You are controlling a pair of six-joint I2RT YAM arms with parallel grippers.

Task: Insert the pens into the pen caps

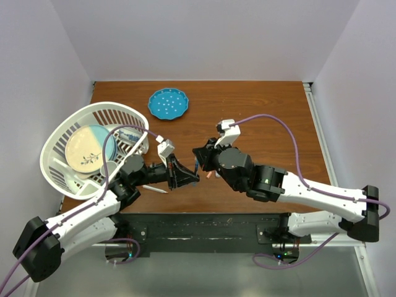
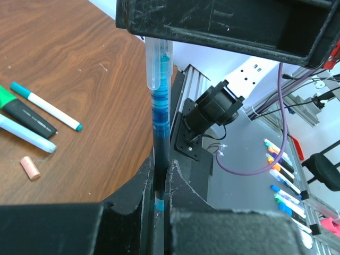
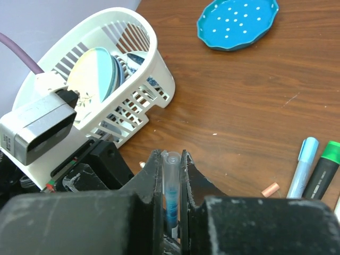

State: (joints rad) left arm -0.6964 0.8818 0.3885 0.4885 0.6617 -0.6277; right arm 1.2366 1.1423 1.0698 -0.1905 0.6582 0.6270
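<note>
Blue pen (image 2: 161, 114) held between both arms: left gripper (image 2: 161, 183) clamped on its dark lower barrel, right gripper (image 3: 171, 164) pinching its clear upper end.

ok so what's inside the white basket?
A cream and pale-blue plate stands on edge in the white basket, with a blue-patterned dish beside it. The left arm covers the basket's near corner, so whatever lies there is hidden.
</note>
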